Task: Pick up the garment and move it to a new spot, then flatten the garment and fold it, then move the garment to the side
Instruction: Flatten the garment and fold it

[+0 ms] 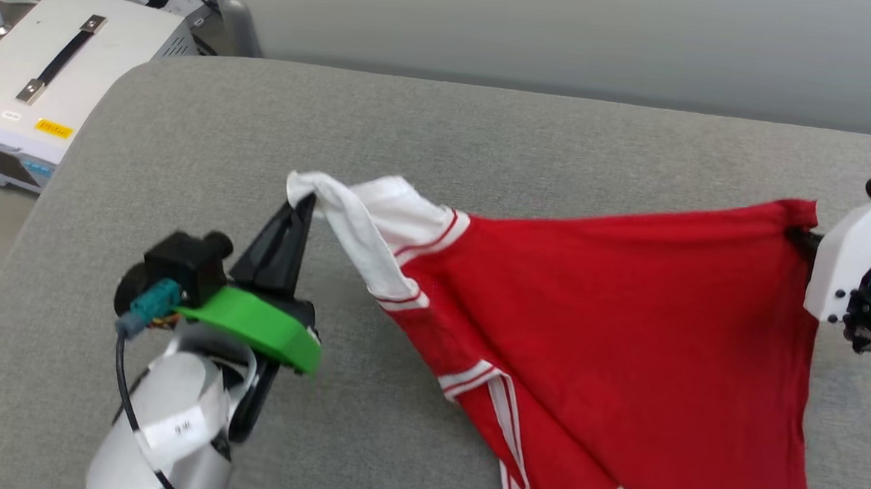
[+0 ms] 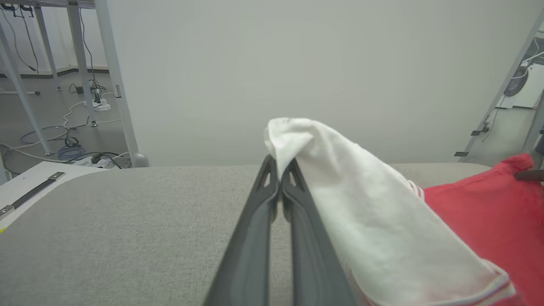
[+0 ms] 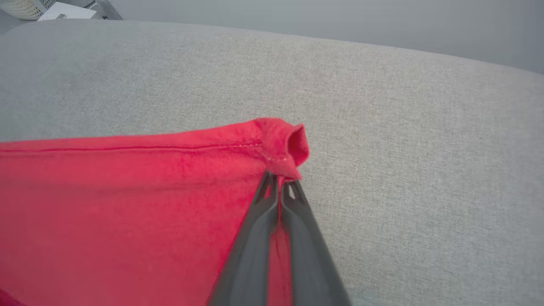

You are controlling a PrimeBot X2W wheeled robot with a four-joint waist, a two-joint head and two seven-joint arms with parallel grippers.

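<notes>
Two dark fingers of the left gripper are squeezed tight on a soft white sleeve, which flops over their right side. Two more, on the right gripper, pinch a bunched red corner of the one shirt, so the smooth cloth is stretched between both pairs of fingertips and droops below them toward the fuzzy gray cushion. One hard white box with a black handle sits well apart, out past the left fingers.
</notes>
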